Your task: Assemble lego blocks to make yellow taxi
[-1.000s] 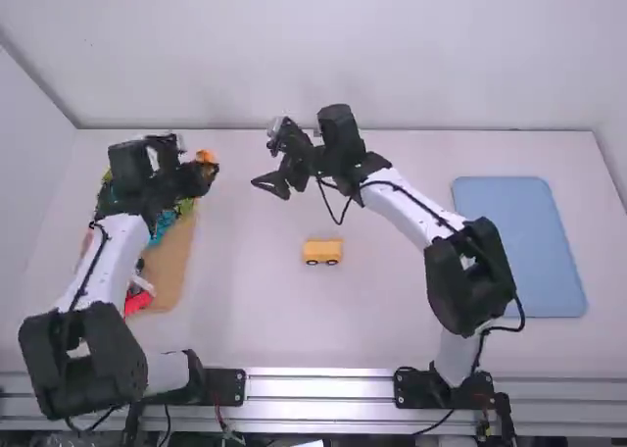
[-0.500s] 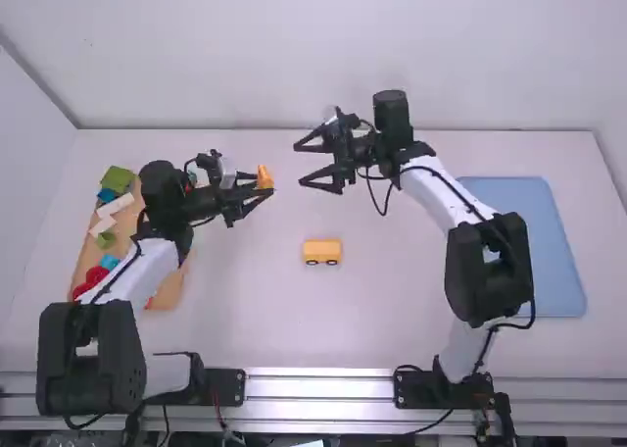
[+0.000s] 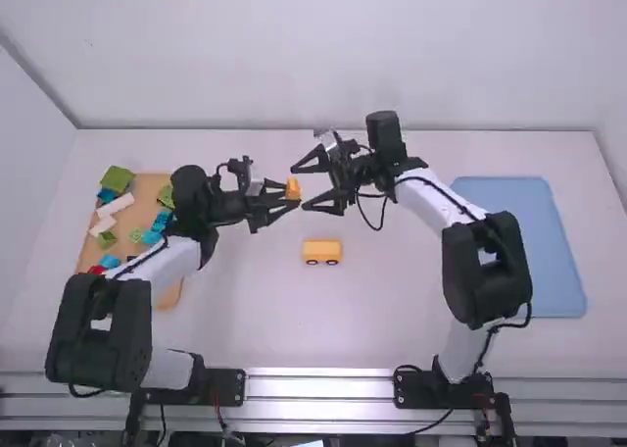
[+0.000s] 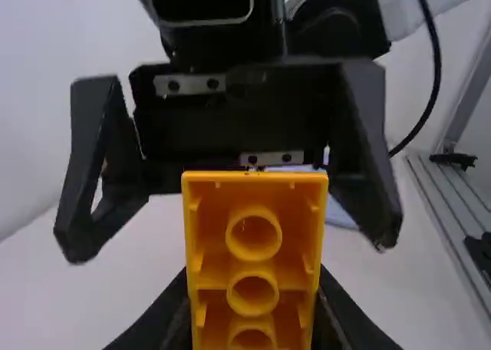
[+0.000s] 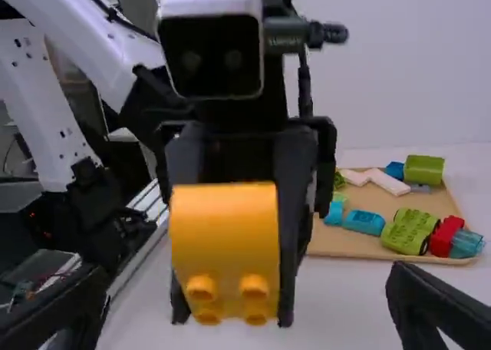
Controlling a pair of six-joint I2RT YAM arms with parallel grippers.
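Up in the middle of the high view, my left gripper [image 3: 278,200] is shut on an orange-yellow block [image 3: 293,188]. In the left wrist view the block [image 4: 256,265] shows its hollow underside, held by my left gripper [image 4: 249,319]. Facing it from the right, my right gripper [image 3: 315,186] stands open, its fingers on either side of the block's free end but apart from it. The right wrist view has the block [image 5: 225,246] with its studs low, between the spread fingers of my right gripper [image 5: 245,312]. A yellow wheeled car base [image 3: 321,252] sits on the table.
At the left a wooden tray [image 3: 168,295] holds several green, blue, red and white blocks. A blue tray [image 3: 519,246] lies on the right side of the table. Both arms meet above the table, beyond the car base.
My left gripper has carried the orange-yellow block rightward, away from the wooden tray. The right gripper went right and turned, then came slightly down and back left. The car base stayed put.
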